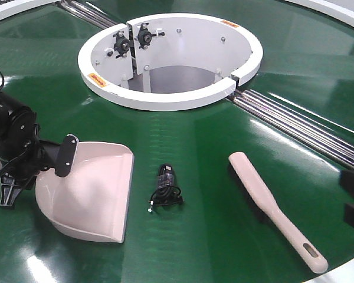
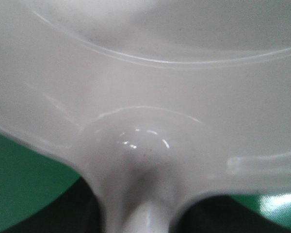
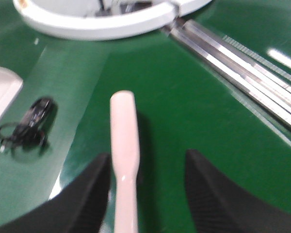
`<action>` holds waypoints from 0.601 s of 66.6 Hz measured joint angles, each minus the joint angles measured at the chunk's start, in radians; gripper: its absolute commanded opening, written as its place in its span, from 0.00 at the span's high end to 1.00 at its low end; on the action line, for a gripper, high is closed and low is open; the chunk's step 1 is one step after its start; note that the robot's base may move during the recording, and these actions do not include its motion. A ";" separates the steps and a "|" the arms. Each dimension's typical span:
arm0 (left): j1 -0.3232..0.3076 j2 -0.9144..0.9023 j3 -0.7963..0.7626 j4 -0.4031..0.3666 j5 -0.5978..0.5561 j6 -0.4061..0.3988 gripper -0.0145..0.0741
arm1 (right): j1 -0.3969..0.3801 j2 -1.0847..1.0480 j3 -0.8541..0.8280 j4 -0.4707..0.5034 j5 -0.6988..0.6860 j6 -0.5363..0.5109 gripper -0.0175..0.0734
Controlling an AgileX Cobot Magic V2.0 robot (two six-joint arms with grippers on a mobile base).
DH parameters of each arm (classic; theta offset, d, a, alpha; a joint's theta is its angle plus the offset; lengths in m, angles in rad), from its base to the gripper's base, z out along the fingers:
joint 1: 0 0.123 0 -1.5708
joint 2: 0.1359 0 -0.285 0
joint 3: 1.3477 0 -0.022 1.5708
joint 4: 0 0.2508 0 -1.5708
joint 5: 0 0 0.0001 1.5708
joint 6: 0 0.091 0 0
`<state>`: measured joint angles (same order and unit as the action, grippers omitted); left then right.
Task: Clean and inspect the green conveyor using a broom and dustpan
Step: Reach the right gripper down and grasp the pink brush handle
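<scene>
Two right fingers (image 3: 82, 199) stood wide apart near the handle of the long pale pink-beige plastic broom (image 1: 271, 206), which lay on the glossy dark-green conveyor belt (image 1: 212, 236). The left fingers (image 1: 65, 155) sat at the rear of the wide pale pink-beige plastic dustpan (image 1: 94, 194), grip unclear. Beyond rose the white circular rim (image 1: 165, 100).

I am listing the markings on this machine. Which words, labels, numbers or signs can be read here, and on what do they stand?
Nothing is legible in any view.
Front-left orange sticker on the white rim: too small to read.
Back-right orange sticker on the same rim: too small to read.
Dustpan, broom, black cable: no markings visible.
</scene>
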<state>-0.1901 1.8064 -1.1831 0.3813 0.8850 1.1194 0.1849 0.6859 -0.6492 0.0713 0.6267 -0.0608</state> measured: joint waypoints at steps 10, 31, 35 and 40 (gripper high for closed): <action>0.000 0.000 0.000 0.000 0.000 0.000 0.84 | 0.074 0.144 -0.112 -0.048 0.121 0.034 0.19; 0.000 0.000 0.000 0.000 0.000 0.000 0.84 | 0.146 0.468 -0.290 -0.148 0.329 0.132 0.18; 0.000 0.000 0.000 0.000 0.000 0.000 0.84 | 0.146 0.520 -0.309 -0.149 0.342 0.133 0.18; 0.000 0.000 0.000 0.000 0.000 0.000 0.84 | 0.146 0.574 -0.326 -0.149 0.357 0.132 0.18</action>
<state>-0.1901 1.8064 -1.1831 0.3813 0.8850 1.1194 0.3309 1.2594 -0.9754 -0.0778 0.9834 0.0716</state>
